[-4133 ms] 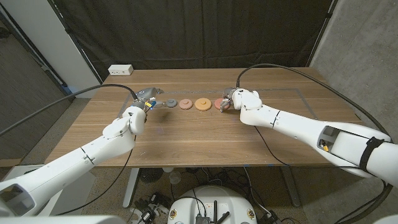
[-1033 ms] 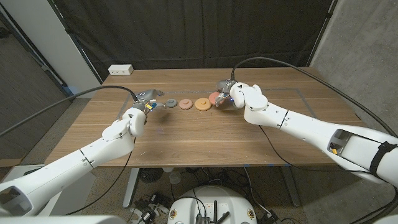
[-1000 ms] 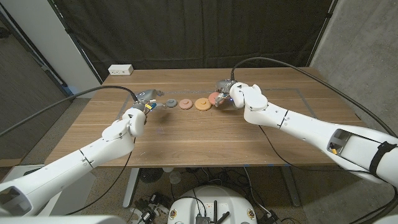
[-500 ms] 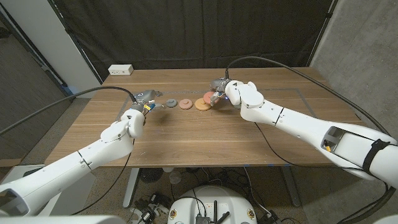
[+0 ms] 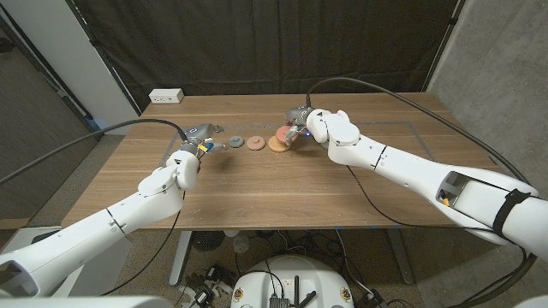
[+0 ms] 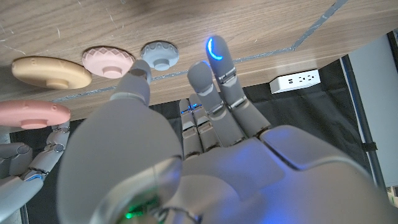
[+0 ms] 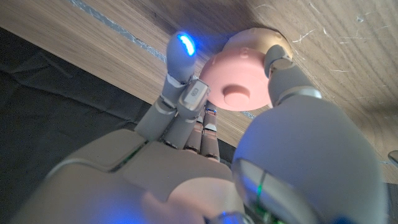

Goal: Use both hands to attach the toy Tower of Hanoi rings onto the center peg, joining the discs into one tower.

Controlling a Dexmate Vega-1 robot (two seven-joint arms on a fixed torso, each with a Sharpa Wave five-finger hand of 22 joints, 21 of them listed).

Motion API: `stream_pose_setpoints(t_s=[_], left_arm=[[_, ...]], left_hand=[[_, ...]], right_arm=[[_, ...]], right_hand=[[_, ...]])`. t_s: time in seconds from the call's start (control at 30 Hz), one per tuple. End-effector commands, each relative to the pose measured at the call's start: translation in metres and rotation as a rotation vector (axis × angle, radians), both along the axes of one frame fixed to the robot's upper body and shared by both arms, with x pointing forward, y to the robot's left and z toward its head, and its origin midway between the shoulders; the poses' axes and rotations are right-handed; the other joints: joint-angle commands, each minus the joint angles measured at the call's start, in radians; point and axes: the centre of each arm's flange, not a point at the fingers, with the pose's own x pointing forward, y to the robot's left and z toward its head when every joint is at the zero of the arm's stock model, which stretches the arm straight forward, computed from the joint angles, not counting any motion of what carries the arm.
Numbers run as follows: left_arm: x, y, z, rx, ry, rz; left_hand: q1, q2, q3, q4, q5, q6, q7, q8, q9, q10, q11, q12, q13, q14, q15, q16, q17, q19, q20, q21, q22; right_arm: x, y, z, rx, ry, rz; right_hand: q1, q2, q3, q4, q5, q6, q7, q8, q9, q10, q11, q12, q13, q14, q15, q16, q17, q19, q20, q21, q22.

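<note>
On the wooden table point(image 5: 282, 184) the right hand point(image 5: 301, 126) holds a salmon-pink disc point(image 7: 237, 88) between thumb and fingers, lifted partly over the tan disc point(image 5: 277, 143), which lies on the tabletop. Beside the tan disc, toward the robot's left, lie a smaller pink disc point(image 5: 255, 143) and then a small grey disc point(image 5: 234, 141), all in one row. The left hand point(image 5: 200, 137) is near the grey disc, its fingers point(image 6: 214, 68) extended and close together, holding nothing, tips just short of that disc. A white power strip point(image 5: 166, 96) sits at the table's far left corner
</note>
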Motion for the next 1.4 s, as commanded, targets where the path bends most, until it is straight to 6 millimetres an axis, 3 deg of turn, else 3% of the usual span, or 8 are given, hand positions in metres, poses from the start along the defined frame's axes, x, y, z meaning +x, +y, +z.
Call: stream_pose_setpoints(t_s=[0.03,1.4], left_arm=[[0.001,-0.002,0.0,0.002,0.003,-0.002],[0.003,-0.002,-0.004,0.0,0.011,-0.006]], left_hand=[[0.0,0.001,0.006,0.0,0.004,0.013,-0.001,0.004,0.003,0.003,-0.003,0.001,0.005,0.0,-0.002,0.002,0.003,-0.003,-0.101,0.004,0.0],[-0.002,0.001,0.013,0.0,0.004,0.016,-0.003,0.003,0.003,0.009,-0.005,0.0,0.008,-0.002,-0.002,0.003,-0.004,-0.005,-0.101,0.006,0.0]], right_arm=[[0.003,0.007,0.001,-0.01,0.005,0.007],[0.026,0.024,-0.005,-0.009,0.067,0.016]], right_hand=[[0.072,0.083,0.043,0.031,0.009,0.237,-0.228,0.06,0.004,0.248,-0.234,-0.001,0.009,0.013,-0.043,0.008,0.002,0.011,-0.002,0.007,0.002],[0.072,0.086,0.05,0.032,0.015,0.248,-0.224,0.059,0.004,0.26,-0.234,-0.022,0.027,0.027,-0.042,0.008,0.002,0.008,-0.002,0.027,-0.005]])
